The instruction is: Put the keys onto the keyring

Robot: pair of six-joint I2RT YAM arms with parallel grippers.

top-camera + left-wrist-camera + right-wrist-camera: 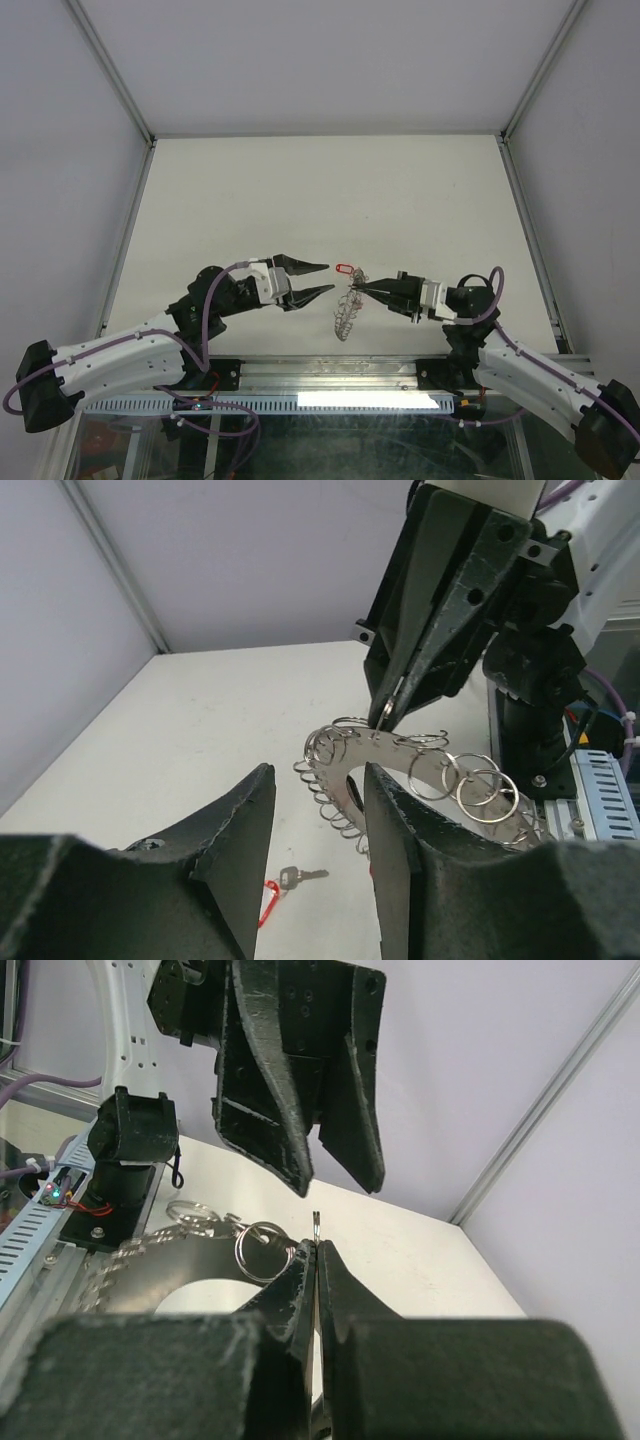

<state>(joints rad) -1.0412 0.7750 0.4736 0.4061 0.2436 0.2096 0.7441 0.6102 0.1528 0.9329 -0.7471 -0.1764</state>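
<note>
The keys (345,269), one small silver key on a red tag, lie flat on the white table; in the left wrist view the keys (298,877) show below and between my left fingers. My left gripper (328,278) is open and empty above the table, its tips just left of the tag. The keyring (347,315), a big metal loop strung with many small silver rings, hangs in the air from my right gripper (359,290), which is shut on its top edge. That grip also appears in the left wrist view, at the right gripper (385,712) and keyring (420,765).
White enclosure walls with aluminium posts (120,90) stand on the left, right and back. A metal rail (320,375) runs along the near edge between the arm bases. The two grippers face each other tip to tip.
</note>
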